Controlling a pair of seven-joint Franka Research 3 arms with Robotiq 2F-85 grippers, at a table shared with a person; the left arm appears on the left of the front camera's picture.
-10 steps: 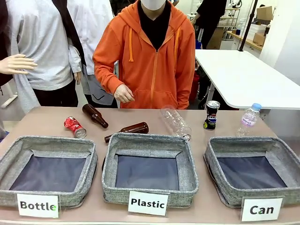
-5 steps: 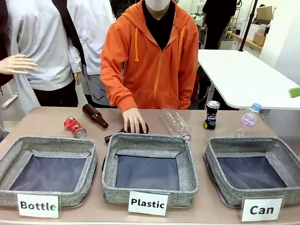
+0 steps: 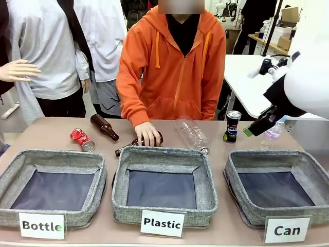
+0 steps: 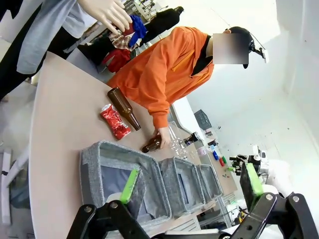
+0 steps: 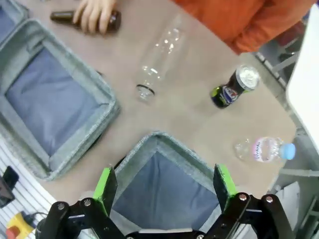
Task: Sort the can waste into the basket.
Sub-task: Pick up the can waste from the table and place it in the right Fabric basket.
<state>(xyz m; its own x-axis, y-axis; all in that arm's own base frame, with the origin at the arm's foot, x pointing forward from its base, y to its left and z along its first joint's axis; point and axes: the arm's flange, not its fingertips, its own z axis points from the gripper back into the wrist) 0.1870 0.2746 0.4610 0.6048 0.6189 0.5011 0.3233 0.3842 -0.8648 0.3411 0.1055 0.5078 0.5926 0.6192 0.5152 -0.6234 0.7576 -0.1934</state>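
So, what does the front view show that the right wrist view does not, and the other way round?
From the front view: the red can, a brown bottle beside it, the Bottle sign and the Can sign. From the right wrist view: both green pads of the open right gripper. In both: the Can basket, the upright Pepsi can, the lying clear bottle, the water bottle, and the person's hand on a second brown bottle.

This looks like a robotics lab. A white robot arm [image 3: 308,77] hangs over a brown table [image 3: 51,128] laid out as a test, with three grey baskets [image 3: 277,157] behind printed signs [image 3: 162,223]. Behind it are a white work table [image 3: 257,87], cardboard boxes [image 3: 290,14] and plain white walls.
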